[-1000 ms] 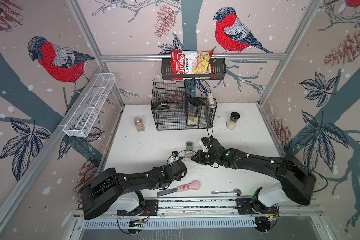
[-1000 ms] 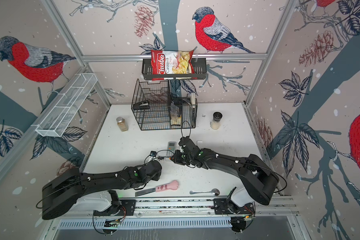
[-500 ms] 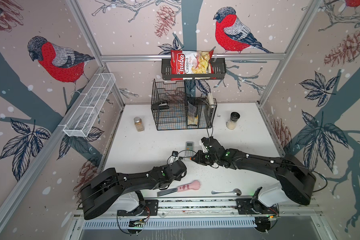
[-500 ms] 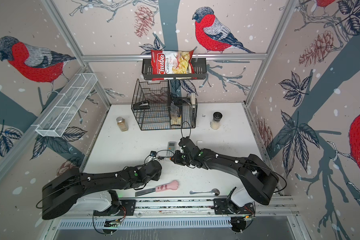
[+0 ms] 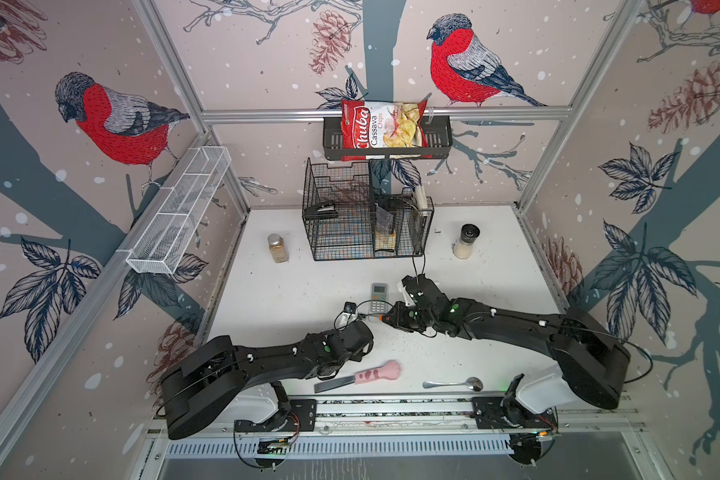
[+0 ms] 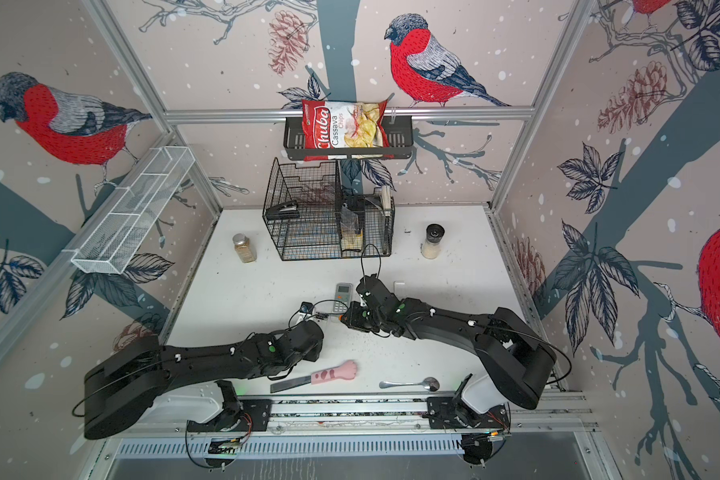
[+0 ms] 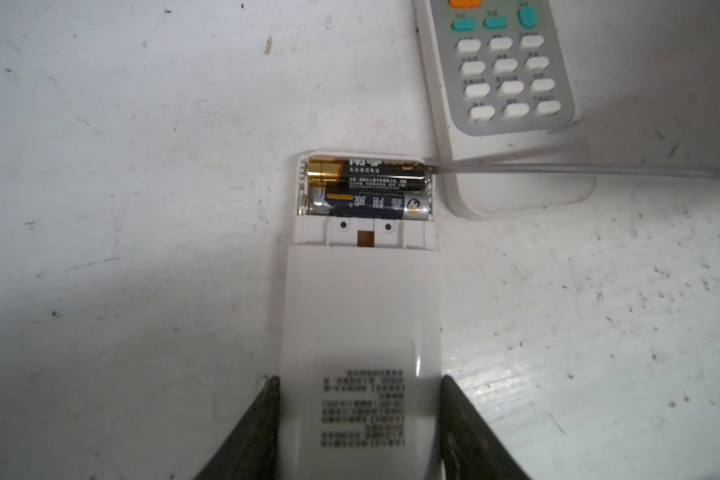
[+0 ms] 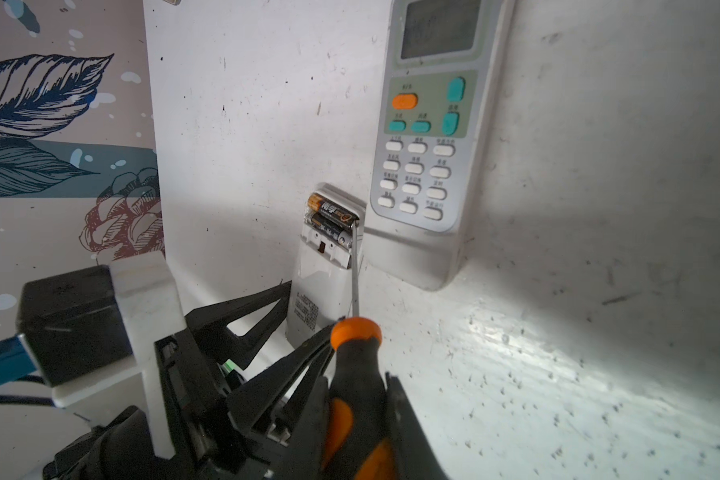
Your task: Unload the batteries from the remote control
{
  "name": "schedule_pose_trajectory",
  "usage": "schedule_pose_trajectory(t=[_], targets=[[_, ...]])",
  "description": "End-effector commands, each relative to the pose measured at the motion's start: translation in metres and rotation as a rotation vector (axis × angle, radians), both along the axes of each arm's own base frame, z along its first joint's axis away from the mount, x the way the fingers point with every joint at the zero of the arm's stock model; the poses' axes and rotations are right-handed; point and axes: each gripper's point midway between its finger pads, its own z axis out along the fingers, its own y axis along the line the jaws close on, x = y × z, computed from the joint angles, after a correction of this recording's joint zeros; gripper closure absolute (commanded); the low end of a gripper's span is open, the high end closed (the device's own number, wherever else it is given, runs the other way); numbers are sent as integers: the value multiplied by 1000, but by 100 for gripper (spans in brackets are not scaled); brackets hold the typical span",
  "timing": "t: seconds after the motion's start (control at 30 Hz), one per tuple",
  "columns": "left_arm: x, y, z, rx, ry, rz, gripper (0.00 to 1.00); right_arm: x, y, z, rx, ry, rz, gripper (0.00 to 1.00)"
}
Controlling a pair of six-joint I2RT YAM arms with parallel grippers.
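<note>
Remote control [image 7: 360, 299] open, screwdriver [image 8: 356, 365] at its batteries [image 7: 371, 191].

On the white table [image 5: 292, 291] we see two remotes just beside each other: the larger keypad remote [image 8: 427, 145] lies face up, and the smaller remote control lies back up with our left gripper [image 7: 358, 386] clamped on its sides. Our right gripper [image 8: 356, 399] is closed around the screwdriver's orange-and-black handle, and the thin shaft reaches to the open compartment. Both batteries lie side by side in that compartment, and the tip meets the end of the one nearest the remote's end edge.
</note>
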Motion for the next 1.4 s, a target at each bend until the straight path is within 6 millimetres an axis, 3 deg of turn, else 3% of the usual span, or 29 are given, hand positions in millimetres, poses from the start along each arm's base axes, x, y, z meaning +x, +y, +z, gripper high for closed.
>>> schedule_pose_trajectory(t=[0.0, 0.73, 1.37], targets=[[-63, 25, -37, 77, 331, -53, 68, 0, 9, 7, 47, -8, 16, 100], [-64, 23, -39, 76, 338, -62, 70, -5, 32, 34, 166, 7, 69, 100], [-65, 23, -39, 76, 343, -68, 72, -4, 37, 40, 173, 3, 63, 100]])
